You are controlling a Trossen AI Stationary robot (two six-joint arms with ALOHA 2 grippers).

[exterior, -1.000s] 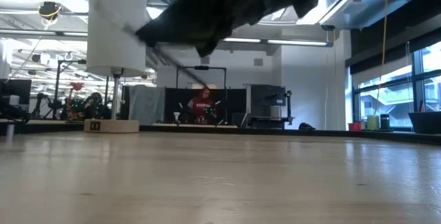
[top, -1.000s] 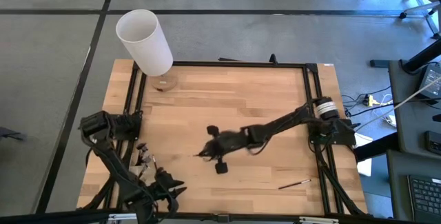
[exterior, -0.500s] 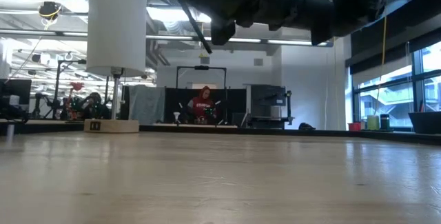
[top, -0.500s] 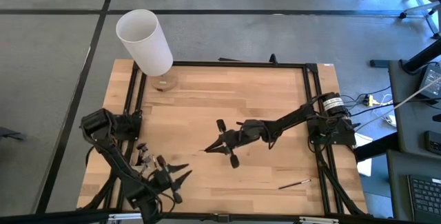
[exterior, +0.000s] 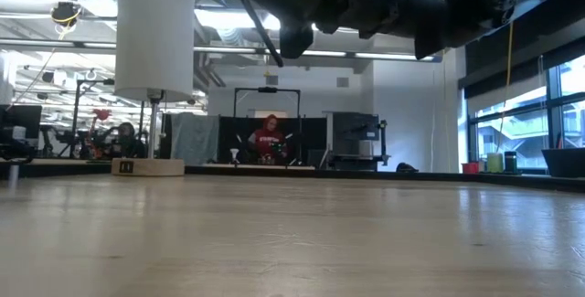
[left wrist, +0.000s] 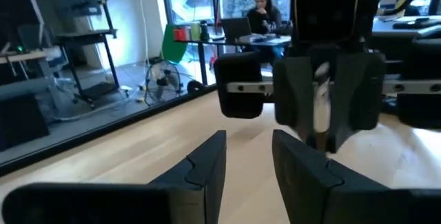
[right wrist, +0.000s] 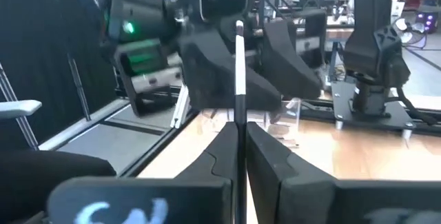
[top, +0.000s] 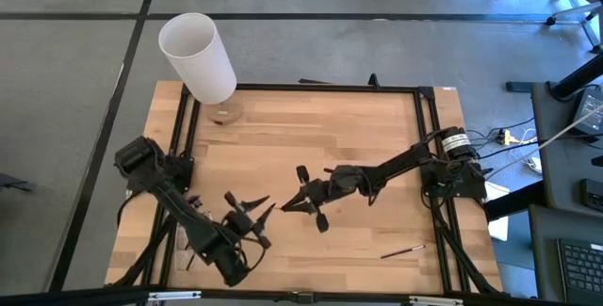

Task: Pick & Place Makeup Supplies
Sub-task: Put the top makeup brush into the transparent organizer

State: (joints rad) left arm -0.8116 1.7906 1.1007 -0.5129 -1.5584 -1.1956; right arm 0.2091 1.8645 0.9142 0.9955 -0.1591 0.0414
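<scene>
I'd just swung my open left gripper (top: 256,209) in toward the makeup brush (right wrist: 238,79) pinched by my right gripper (top: 287,204), so handoff looked close.

The wooden table (top: 320,136) stands on a grey floor (top: 396,52) crossed by dark lines. Beyond the table a large room opens, with bright ceiling lights (exterior: 329,54), tall windows (exterior: 521,123) on one side, black equipment racks (exterior: 352,142), and a person in red (exterior: 267,139) sitting far back.
</scene>
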